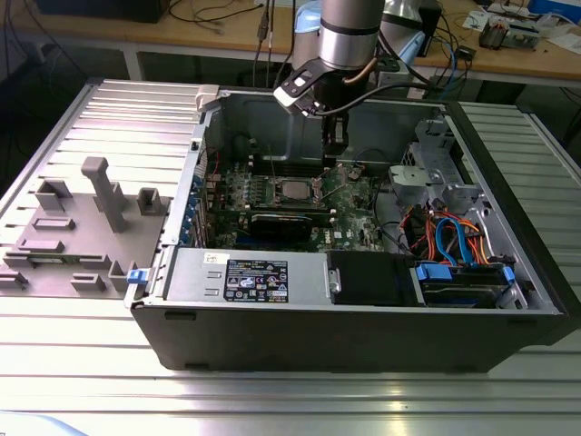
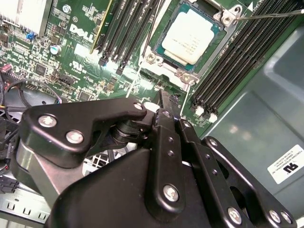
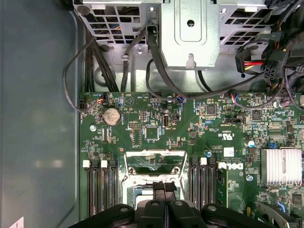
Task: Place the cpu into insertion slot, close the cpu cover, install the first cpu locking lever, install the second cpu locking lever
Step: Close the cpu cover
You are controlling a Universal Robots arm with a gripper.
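Fingers: black fingers [image 3: 159,189] drawn narrow, tips pressed close together with nothing held between them. In the second wrist view I see them [image 2: 166,123] as one slim blade.

Fingers' place: in the exterior view they [image 1: 332,159] hang low inside the open computer case [image 1: 363,327]. They sit just beside one edge of the insertion slot and above the green motherboard [image 3: 142,128]. I cannot tell whether they touch anything.

Cpu: the cpu [image 2: 192,35] lies flat in the insertion slot [image 2: 156,56], dull silver top up, its green border bare all round.

Cpu cover: the cpu cover [image 3: 154,155] is not down over the chip. It looks swung up off the socket, but I cannot judge the angle.

Locking lever: a thin wire lever [image 2: 270,14] stands free beside the socket, not latched.

Handling, cpu: I judge it light, stiff and thin, with a slick metal top and a delicate contact face. It should only be taken by opposite edges and never pressed at a tilt.

Handling, cover: thin stiff sheet metal that pivots on a hinge. It is best pushed at its free edge, not the cut-out.

Handling, lever: springy wire, likely to slip off narrow tips. Its bent end gives the surest hold.

Around the socket: long black memory slots [image 2: 223,71] flank it on both sides, and a metal drive cage [image 3: 190,28] with cables lies beyond.

Outermost: the case rests on a ribbed metal tabletop [image 1: 91,363].
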